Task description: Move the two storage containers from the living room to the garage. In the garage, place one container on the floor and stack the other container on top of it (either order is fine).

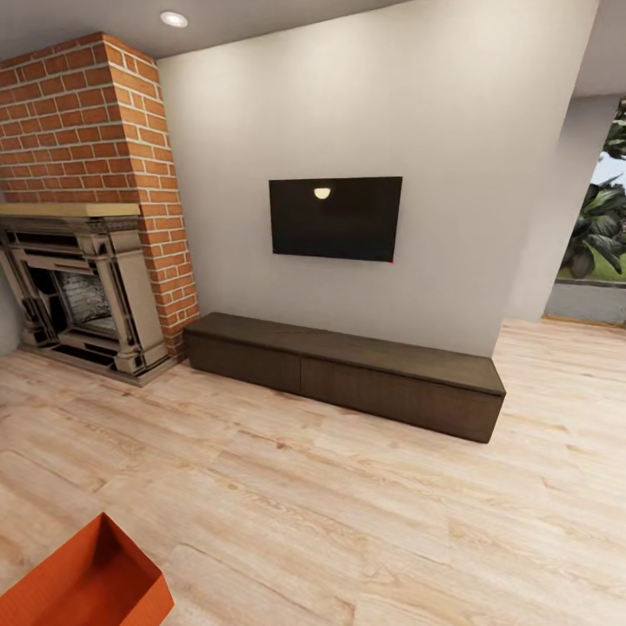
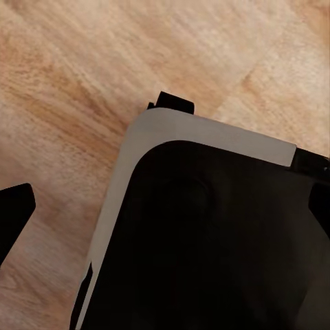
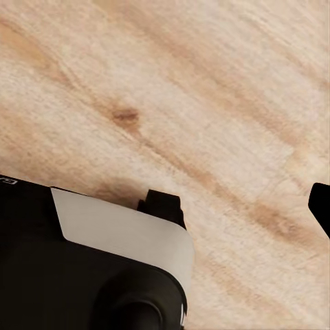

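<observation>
One orange-red storage container stands on the light wood planks of the living room at the bottom left corner of the head view, open top up and cut off by the picture's edge. In the left wrist view, a black finger of my left gripper hangs at the picture's edge over the planks, far from the middle, holding nothing. A black finger of my right gripper shows the same way in the right wrist view. Both grippers hang above my own base, away from the container.
A brick fireplace stands at the left, and a long low dark cabinet runs under a wall-mounted TV. An opening with plants lies at the right. My grey-and-black base sits on the wood floor.
</observation>
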Motion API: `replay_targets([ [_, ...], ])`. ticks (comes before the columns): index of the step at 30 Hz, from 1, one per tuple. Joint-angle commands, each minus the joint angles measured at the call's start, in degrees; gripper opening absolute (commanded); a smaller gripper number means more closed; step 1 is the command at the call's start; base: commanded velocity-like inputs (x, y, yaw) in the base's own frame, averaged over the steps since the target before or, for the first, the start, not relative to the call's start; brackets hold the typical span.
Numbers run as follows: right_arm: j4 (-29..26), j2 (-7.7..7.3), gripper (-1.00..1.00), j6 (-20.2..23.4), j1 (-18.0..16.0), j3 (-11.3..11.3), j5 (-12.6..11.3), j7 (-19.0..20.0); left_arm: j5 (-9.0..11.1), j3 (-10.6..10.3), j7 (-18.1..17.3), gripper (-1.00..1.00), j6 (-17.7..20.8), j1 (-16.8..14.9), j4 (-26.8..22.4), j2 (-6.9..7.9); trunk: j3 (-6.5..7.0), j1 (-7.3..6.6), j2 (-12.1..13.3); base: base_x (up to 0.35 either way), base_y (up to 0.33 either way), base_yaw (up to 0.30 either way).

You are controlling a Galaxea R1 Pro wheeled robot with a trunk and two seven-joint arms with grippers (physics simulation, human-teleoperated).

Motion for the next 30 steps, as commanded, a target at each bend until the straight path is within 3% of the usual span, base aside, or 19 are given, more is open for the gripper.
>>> replay_targets([
  [1, 0.1, 0.04, 1.0, -0.2, 0.0, 0.5, -0.5, 0.0, 0.3, 0.0, -0.2, 1.0, 0.1, 0.0, 0.0, 0.02, -0.06, 0.0, 0.0, 0.012, 0.0, 0.0],
  [13, 0.1, 0.35, 1.0, 0.2, 0.0, 0.5, -0.6, -0.5, 0.2, 0.0, -0.2, 1.0, 0.1, 0.0, -0.1, -0.03, -0.06, 0.0, 0.0, 0.002, 0.0, 0.012],
  [30, 0.1, 0.31, 1.0, 0.1, -0.1, 0.5, -0.6, -0.4, 0.0, -0.1, -0.2, 1.0, 0.1, 0.0, -0.1, -0.15, -0.06, 0.0, 0.0, 0.0, 0.0, 0.275],
])
